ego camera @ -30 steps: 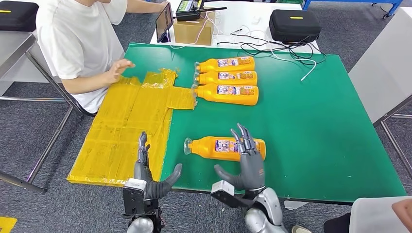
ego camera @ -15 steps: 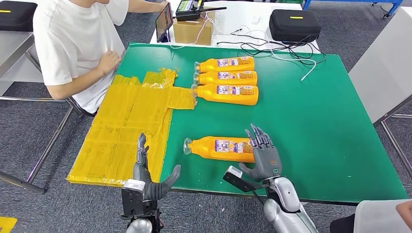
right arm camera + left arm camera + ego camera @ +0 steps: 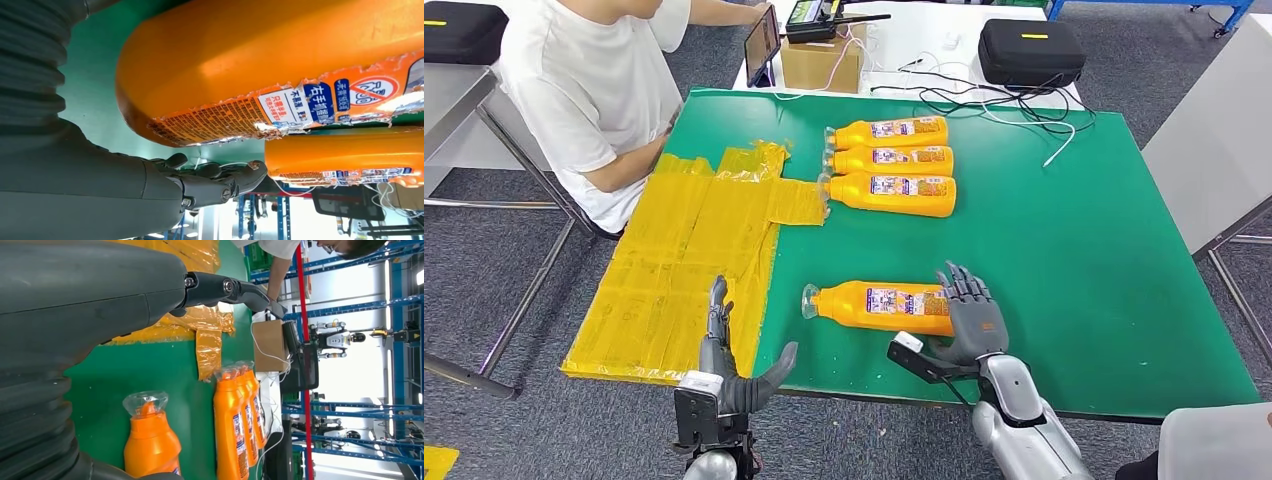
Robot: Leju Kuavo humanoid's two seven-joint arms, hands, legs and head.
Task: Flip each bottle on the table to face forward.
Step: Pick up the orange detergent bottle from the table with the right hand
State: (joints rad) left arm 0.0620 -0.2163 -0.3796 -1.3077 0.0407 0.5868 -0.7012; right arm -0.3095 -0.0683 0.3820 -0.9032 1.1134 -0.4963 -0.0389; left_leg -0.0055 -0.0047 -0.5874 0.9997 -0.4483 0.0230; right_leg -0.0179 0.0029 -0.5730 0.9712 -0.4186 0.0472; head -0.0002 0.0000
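Counting bottles: 4 orange on green table (image 3: 1074,250), all lying flat w/ labels up.
Near bottle (image 3: 886,306): alone by table's front edge, long axis runs left-right, cap to robot's left, base to its right; clear wrap over cap.
Far row: 3 side by side, touching or nearly so, toward table's back-middle – back bottle (image 3: 887,131), mid bottle (image 3: 889,160), front bottle (image 3: 891,193). Long axes left-right, caps all to the left, same way as near bottle.
Right hand (image 3: 970,313): at near bottle's base end, fingers spread & apart, holding nothing. Right wrist view shows base just beside the palm; contact can't be told.
Left hand (image 3: 729,362): at front table edge, well left of near bottle's cap; fingers upright, thumb out to the side, nothing in it.
Yellow sheet (image 3: 684,260): 1, crinkled, covers table's left part & hangs past left edge; reaches the caps of the far row.
Person (image 3: 589,90): 1, white shirt, seated at table's far-left corner.
Behind table: 1 cardboard box (image 3: 822,62), 1 black case (image 3: 1030,50), loose cables (image 3: 984,100) spilling onto the green.
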